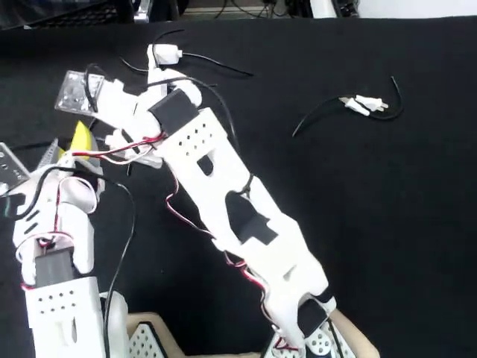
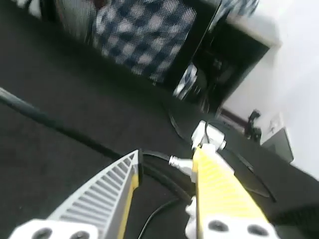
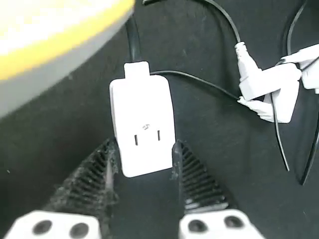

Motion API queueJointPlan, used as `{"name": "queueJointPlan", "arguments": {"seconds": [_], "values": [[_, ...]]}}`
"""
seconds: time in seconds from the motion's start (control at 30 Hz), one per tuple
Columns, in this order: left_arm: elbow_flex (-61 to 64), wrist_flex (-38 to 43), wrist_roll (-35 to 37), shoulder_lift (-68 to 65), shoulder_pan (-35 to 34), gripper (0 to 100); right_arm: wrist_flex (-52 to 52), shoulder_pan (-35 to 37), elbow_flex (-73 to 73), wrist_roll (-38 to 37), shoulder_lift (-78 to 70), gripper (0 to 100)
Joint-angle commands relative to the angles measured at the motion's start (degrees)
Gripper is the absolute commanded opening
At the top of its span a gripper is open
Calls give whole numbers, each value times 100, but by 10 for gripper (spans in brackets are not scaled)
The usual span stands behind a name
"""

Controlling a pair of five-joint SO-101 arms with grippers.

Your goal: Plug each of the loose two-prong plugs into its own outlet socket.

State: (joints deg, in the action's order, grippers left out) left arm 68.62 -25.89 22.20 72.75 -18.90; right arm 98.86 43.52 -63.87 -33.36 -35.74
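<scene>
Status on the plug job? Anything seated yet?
Done: plugs seated in the other white sockets; the held outlet socket shows two empty slots. In hand: the right gripper has its jaws on that socket's sides. To do: a loose plug lies apart on the table; the left gripper is open.

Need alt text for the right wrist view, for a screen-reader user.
The right gripper clamps a white outlet socket by its sides, its two slots facing the camera, above a black table. A black cable leaves the socket's far end. Beside it lie white plugs with thin black wires, and a blurred yellow part sits close to the lens.
</scene>
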Motion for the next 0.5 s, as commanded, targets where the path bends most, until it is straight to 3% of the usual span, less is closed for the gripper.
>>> {"name": "queueJointPlan", "arguments": {"seconds": [0.0, 0.47], "values": [[66, 651, 44, -264, 163, 181, 211, 264, -154, 176, 585, 12], [119, 826, 18, -800, 523, 181, 202, 642, 576, 448, 2158, 12]]}}
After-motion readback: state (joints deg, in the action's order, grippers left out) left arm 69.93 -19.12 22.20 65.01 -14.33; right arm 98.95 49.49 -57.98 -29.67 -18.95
